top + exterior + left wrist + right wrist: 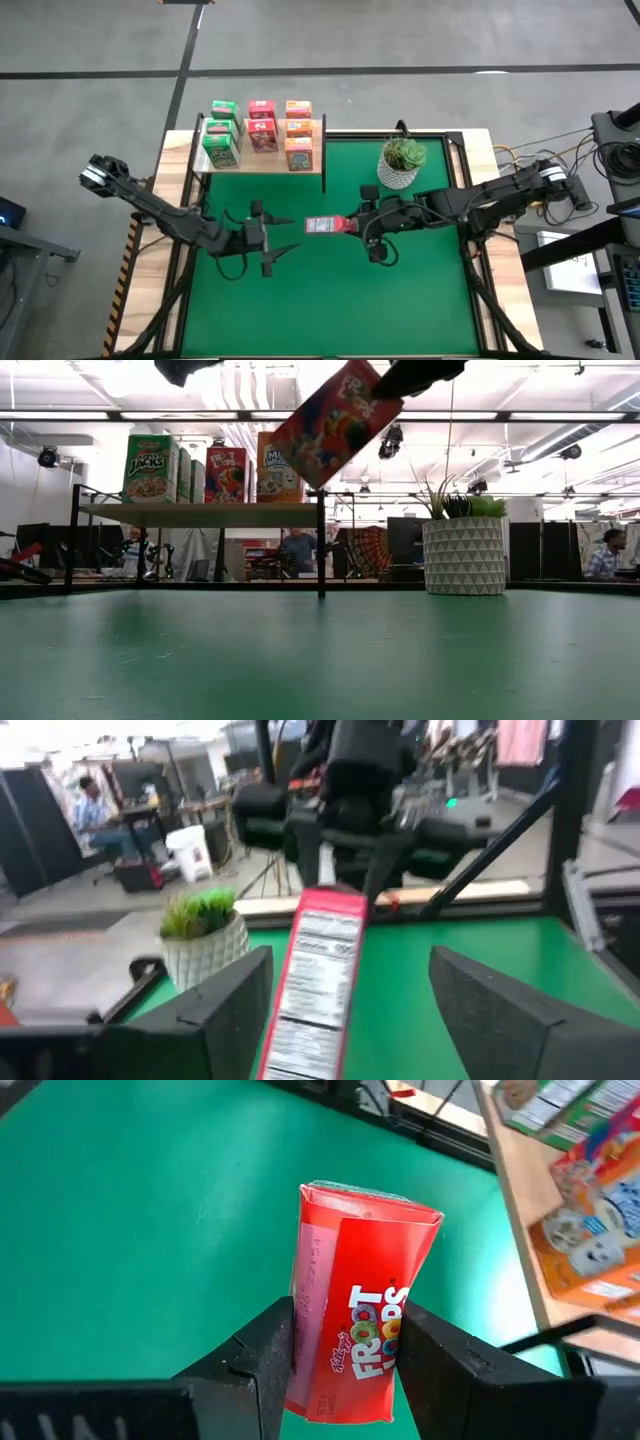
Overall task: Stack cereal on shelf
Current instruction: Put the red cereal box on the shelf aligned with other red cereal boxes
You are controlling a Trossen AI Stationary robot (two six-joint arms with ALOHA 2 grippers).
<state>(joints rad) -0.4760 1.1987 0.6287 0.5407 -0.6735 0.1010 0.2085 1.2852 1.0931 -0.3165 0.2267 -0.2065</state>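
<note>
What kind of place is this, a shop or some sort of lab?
Most likely a robotics lab or workshop, not a shop: a green test table with a small shelf, cables and equipment beside it, and people at desks under industrial ceiling lights.

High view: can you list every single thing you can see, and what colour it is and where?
held cereal box: one, red, in the air over the middle of the table, tilted in the low view
shelf cereal boxes: about eight, in green, pink and orange rows, on the shelf
shelf: one, light wood with dark uprights, far left part of the table
plant pot: one, white with a green plant, far right part
table: one, green top with a wooden border
left tool: one, dark, open, beside the held box
right tool: one, dark, shut on the held box
</note>
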